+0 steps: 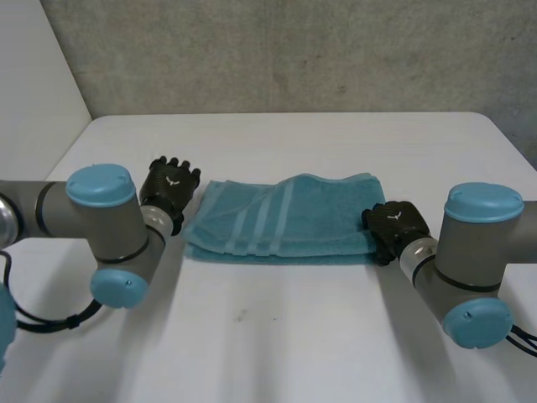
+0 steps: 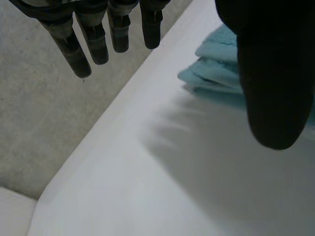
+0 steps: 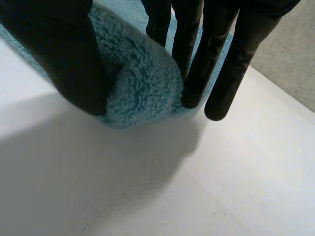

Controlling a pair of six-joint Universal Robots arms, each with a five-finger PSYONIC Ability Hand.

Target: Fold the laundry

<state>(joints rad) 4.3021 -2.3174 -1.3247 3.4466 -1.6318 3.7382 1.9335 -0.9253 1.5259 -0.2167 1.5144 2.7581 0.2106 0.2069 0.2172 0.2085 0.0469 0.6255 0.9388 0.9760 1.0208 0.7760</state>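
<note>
A teal towel (image 1: 285, 217) lies folded at centre frame on the white table (image 1: 277, 336). The left hand (image 1: 170, 186), fingers straight and empty, sits beside its left end. The right hand (image 1: 393, 225) pinches its right end. Probably one more fold remains.

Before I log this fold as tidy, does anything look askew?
The towel humps along its far edge, and its right end is bunched in the right hand, between thumb and fingers. The left hand hangs open beside it.

The head view looks down from behind; both wrist views (close in) share the towel (image 3: 140, 83).
</note>
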